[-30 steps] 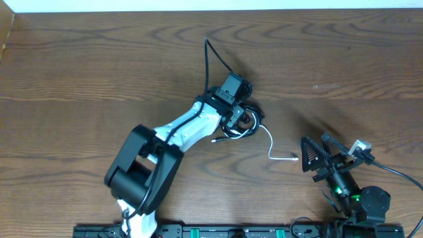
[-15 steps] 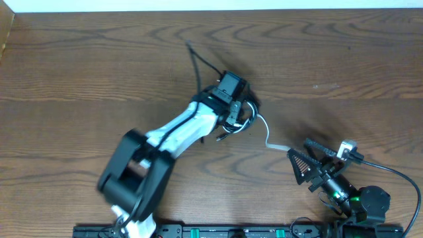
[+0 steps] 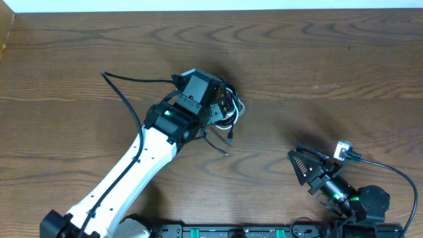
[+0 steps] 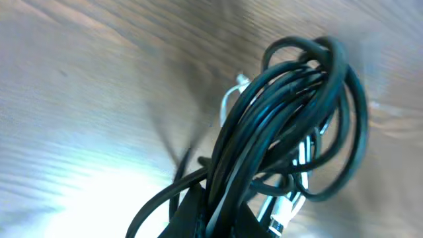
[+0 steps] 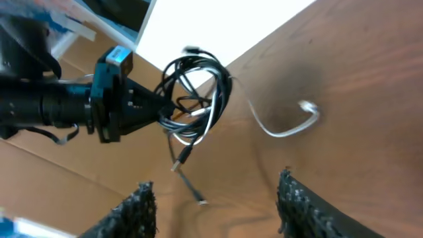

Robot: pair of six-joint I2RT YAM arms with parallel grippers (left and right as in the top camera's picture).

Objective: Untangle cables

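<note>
The left gripper's own black cable loops out to the left of the left gripper [image 3: 217, 112] and back along the arm. The left gripper is clamped on the cables [image 3: 229, 109]. They form a tight knot of several black loops with a white strand threaded through, bunched right at its fingertips. In the left wrist view the cables [image 4: 291, 119] fill the space just ahead of the left gripper [image 4: 211, 215], with glossy black coils overlapping one another and a white line showing among them. The bundle looks raised off the table [image 3: 344, 59]. Two loose ends [image 3: 229, 137] with small plugs dangle below the gripper, toward the robot's side.

The wood between the two grippers is bare, and open grain stretches beyond the bundle to the table's far edge, where a white strip begins.

The right gripper [image 3: 303, 170] sits well apart from the bundle, close to the near edge. Its jaws stand apart with nothing between them. From the right wrist camera, the right gripper [image 5: 218, 205] faces the cables [image 5: 195, 89], which are held up ahead of it. A white tail [image 5: 291, 127] curls off the knot to its right and ends in a small plug.
</note>
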